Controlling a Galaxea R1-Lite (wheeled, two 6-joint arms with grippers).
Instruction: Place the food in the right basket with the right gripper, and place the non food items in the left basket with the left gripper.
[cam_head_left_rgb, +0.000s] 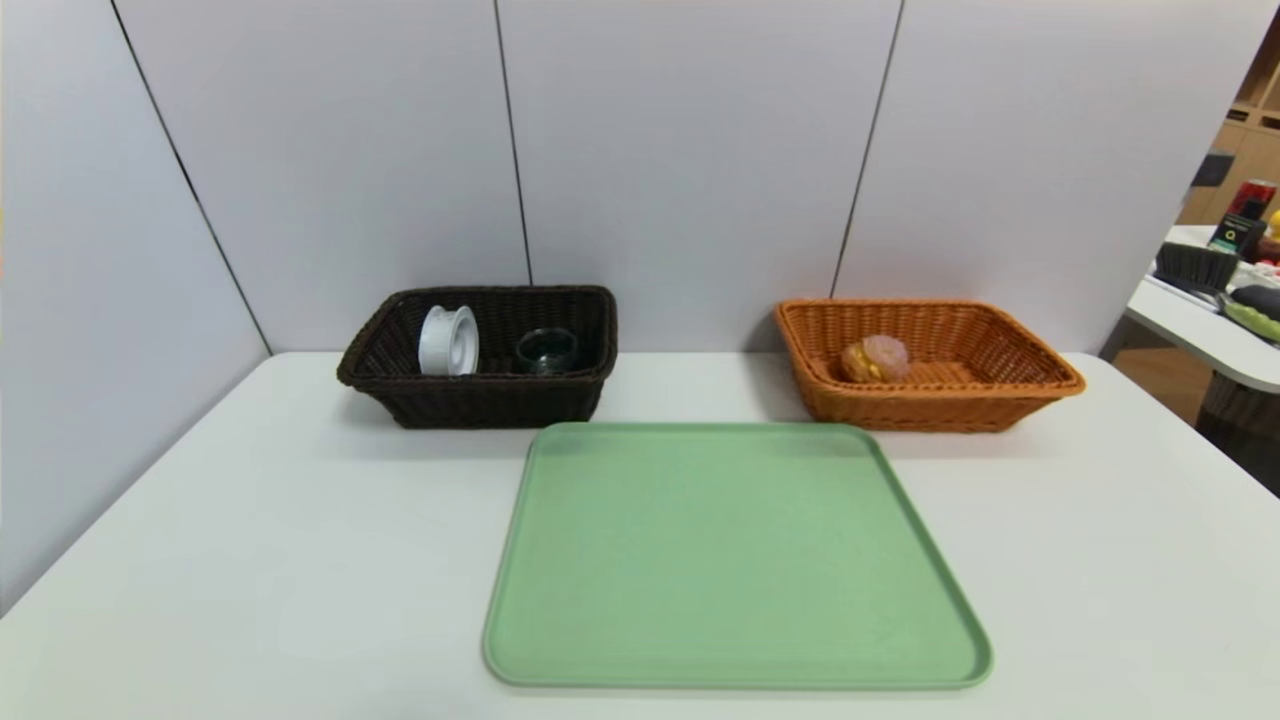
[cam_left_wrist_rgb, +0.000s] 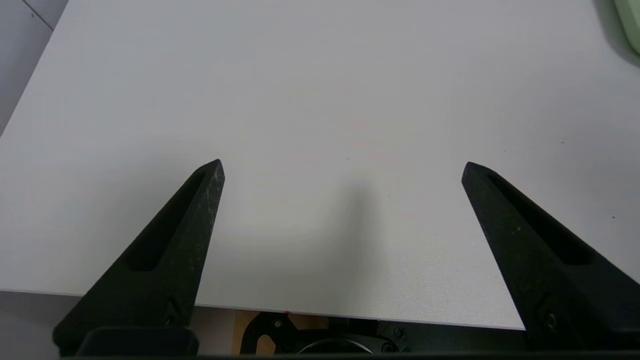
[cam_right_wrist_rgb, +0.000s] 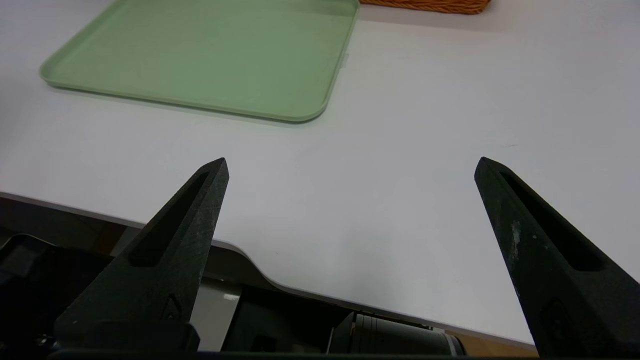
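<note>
We had the bun (cam_head_left_rgb: 876, 359) in the orange basket (cam_head_left_rgb: 930, 400), toward its left side. In the dark brown basket (cam_head_left_rgb: 480, 400) we had the white roll (cam_head_left_rgb: 448, 342), standing on its edge, and the glass dish (cam_head_left_rgb: 547, 351) on its right. The green tray (cam_head_left_rgb: 735, 560) lay on the counter (cam_head_left_rgb: 250, 560) in front of and between the two baskets. Our left tool (cam_left_wrist_rgb: 343, 170) was released above the counter, its fingers wide apart; our right tool (cam_right_wrist_rgb: 352, 167) was released over the counter too, holding nothing.
</note>
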